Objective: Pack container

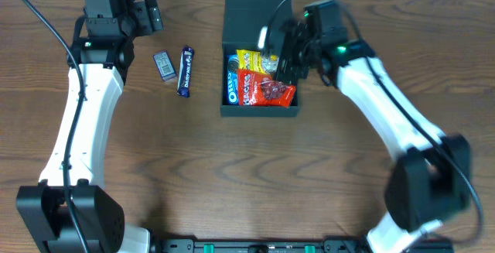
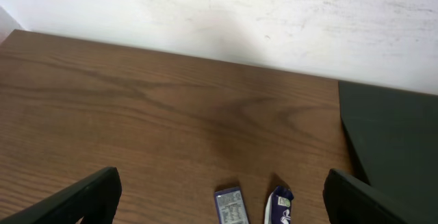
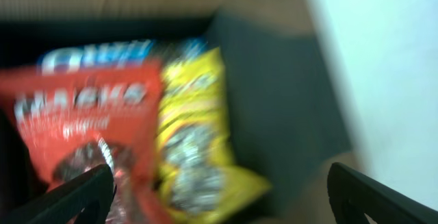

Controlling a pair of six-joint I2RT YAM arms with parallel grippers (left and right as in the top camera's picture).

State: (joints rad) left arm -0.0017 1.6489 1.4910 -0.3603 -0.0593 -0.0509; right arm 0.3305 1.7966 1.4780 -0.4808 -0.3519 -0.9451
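The dark teal container (image 1: 260, 112) stands at the back middle of the table, its lid (image 1: 247, 9) open behind it. Inside lie a blue Oreo packet (image 1: 232, 79), a yellow packet (image 1: 251, 58) and a red packet (image 1: 267, 90). My right gripper (image 1: 282, 52) hangs open and empty over the container's right side. The blurred right wrist view shows the open fingers (image 3: 219, 183) above the yellow packet (image 3: 191, 114), the red packet (image 3: 89, 114) and the container's wall (image 3: 274, 101). My left gripper (image 1: 151, 13) is open and empty at the far left back.
A small grey-blue packet (image 1: 162, 65) and a dark blue packet (image 1: 186, 71) lie on the wooden table left of the container. Both show between the left fingers (image 2: 222, 186) as the grey-blue packet (image 2: 230, 207) and the dark blue packet (image 2: 278, 207). A white wall is behind.
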